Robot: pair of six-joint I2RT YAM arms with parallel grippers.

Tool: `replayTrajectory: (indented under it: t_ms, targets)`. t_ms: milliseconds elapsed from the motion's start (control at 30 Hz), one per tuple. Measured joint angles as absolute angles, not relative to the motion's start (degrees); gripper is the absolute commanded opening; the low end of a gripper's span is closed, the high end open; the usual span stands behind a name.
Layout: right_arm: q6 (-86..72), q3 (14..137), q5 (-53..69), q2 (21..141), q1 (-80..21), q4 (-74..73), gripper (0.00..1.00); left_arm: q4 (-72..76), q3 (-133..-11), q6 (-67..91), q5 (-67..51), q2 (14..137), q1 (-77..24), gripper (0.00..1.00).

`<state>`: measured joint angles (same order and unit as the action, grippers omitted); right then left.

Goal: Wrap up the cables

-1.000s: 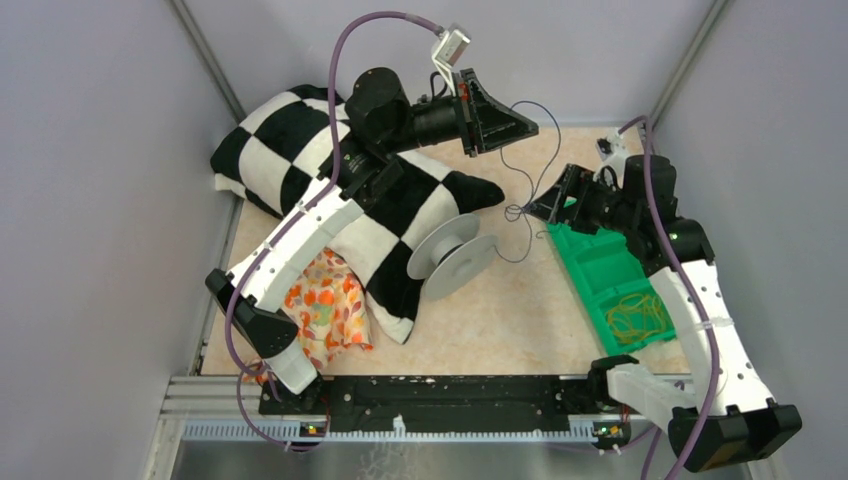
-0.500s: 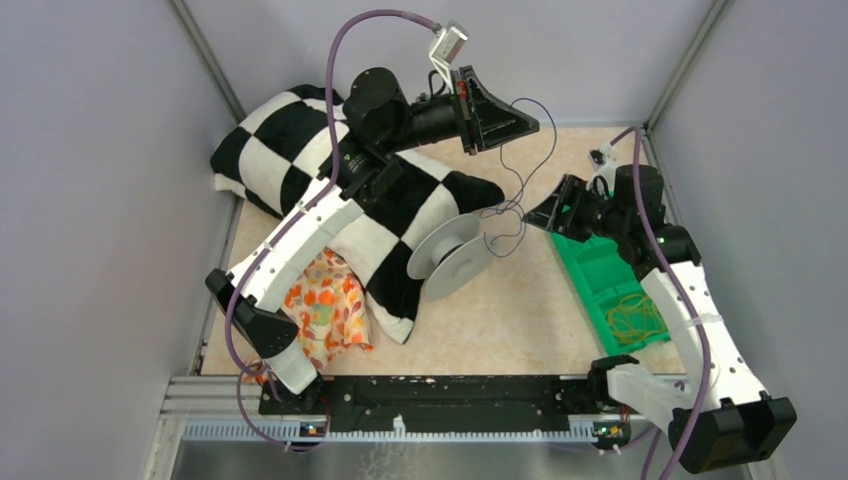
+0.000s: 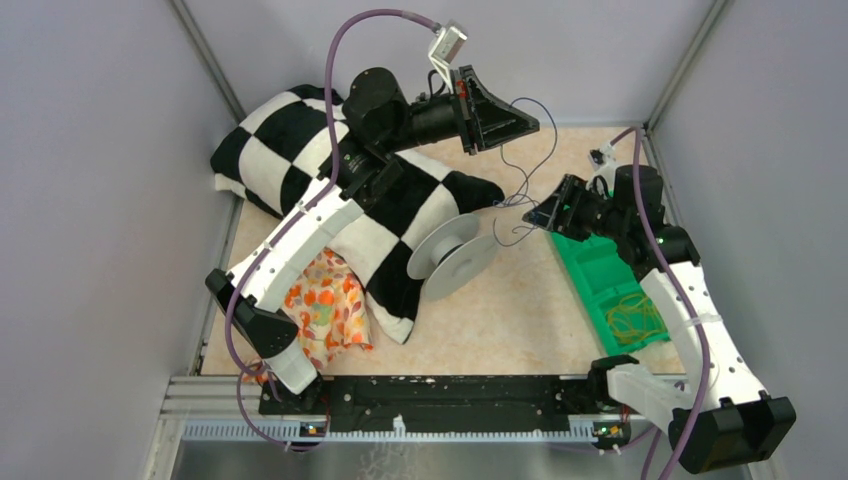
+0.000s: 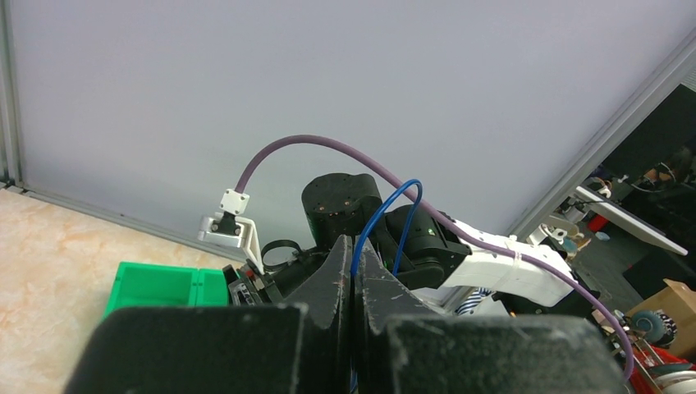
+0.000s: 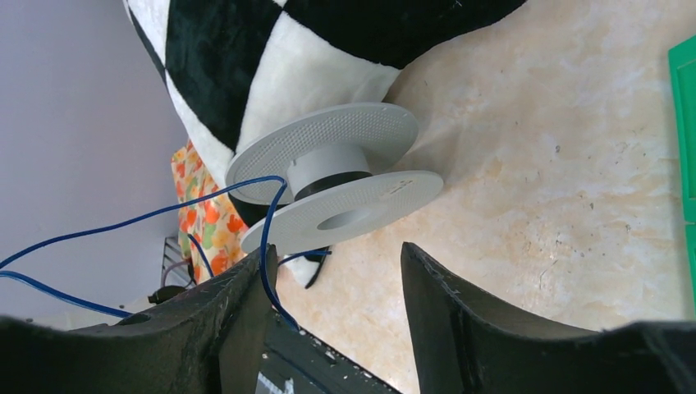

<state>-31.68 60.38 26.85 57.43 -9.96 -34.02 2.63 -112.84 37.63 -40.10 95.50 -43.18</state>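
Up high, left end effector (image 4: 354,248) clamped on cables (image 4: 410,184), right end effector (image 5: 336,250) apart alongside

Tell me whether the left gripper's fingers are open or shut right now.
Shut. In the left wrist view the left gripper has its fingers pressed together, with the thin blue wire pinched between them.

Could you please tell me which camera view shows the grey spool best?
The right wrist view: the spool fills the middle, with both flanges and the hub clear. The top external view shows it small; the left wrist view does not show it at all.
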Motion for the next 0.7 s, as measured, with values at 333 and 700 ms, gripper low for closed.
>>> replayTrajectory:
  t_ms: [333, 700]
  targets:
    - [-31.7, 60.4, 26.5, 57.4, -10.0, -33.9, 0.0, 3.0, -112.8, 37.6, -40.3, 95.5, -43.2, 0.0]
    - [-30.5, 67.7, 0.8, 56.7, -10.0, -46.2, 0.0, 6.6, -110.1, 39.4, -42.9, 95.9, -43.2, 0.0]
